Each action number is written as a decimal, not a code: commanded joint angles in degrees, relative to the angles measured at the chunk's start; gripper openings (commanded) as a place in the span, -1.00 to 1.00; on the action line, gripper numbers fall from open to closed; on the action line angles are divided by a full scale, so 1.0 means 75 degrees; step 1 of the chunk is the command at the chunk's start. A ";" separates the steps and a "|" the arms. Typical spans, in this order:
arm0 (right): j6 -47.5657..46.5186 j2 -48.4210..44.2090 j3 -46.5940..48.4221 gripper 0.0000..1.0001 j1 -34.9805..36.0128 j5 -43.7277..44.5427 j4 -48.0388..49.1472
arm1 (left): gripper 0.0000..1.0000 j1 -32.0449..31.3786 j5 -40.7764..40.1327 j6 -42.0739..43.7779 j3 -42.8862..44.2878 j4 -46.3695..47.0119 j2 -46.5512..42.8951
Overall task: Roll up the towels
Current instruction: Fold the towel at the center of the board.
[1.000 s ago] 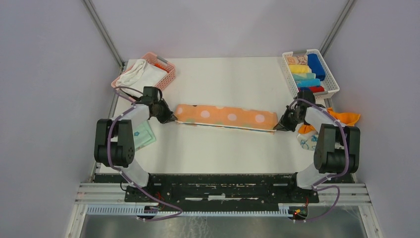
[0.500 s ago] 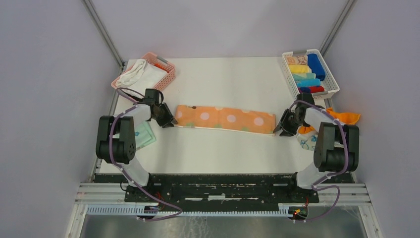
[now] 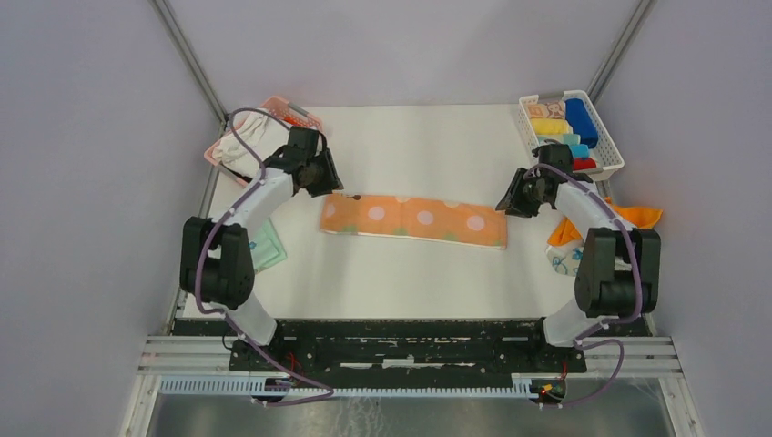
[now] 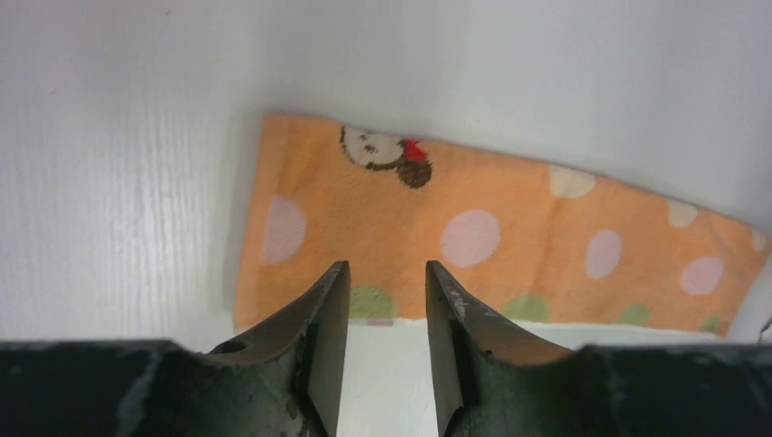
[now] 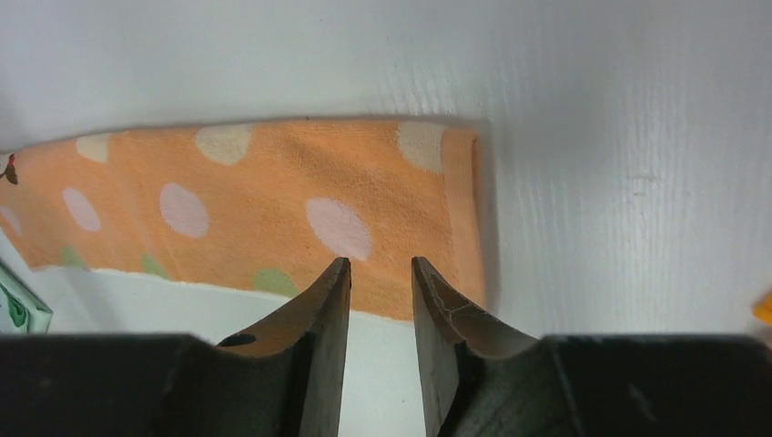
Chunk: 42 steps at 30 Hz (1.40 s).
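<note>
My left gripper [image 3: 319,173] hangs just above the left short end of the spotted towel [image 3: 414,218], and its wrist view shows the jaws parted with nothing between them. My right gripper [image 3: 512,198] mirrors it over the right short end, also parted and empty. So neither tool is gripping anything.

The towel lies flat mid-table [image 3: 410,137] as one long folded strip, running left to right and slightly slanted. A cartoon face sits near its left far corner (handy as a marker for which end I am on). A pale edge peeks out along the near long side, so I judge the layers are not quite flush.

As I read it, the step in hand is to start the roll from one short end. I would come down square to that end and pinch every layer at the hem. The first turn should be small and tight, because a loose core makes a floppy roll. The other gripper can press the far end down to keep the strip taut and straight. I would also watch the long edges so the roll does not cone off toward one side.

The mint towel [image 3: 266,248] waits by the left arm. The orange towel [image 3: 640,217] and printed towel [image 3: 566,261] wait on the right, near the white basket [image 3: 604,130] of finished rolls [image 3: 557,127].
</note>
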 commanded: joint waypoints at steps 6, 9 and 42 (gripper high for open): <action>-0.0019 0.1907 0.0609 -0.27 0.0043 -0.0076 0.1081 | -0.38 -0.0029 -0.0044 0.0530 0.1613 0.0133 0.2687; -0.0047 0.2403 0.0725 -0.30 -0.0028 0.0295 0.1022 | -0.42 0.0112 -0.0203 0.0464 0.1680 0.0092 0.3081; -0.1445 0.1752 0.1501 0.07 0.0484 0.1613 -0.1292 | 0.37 0.0489 -0.0692 0.1094 -0.0739 -0.0322 -0.1137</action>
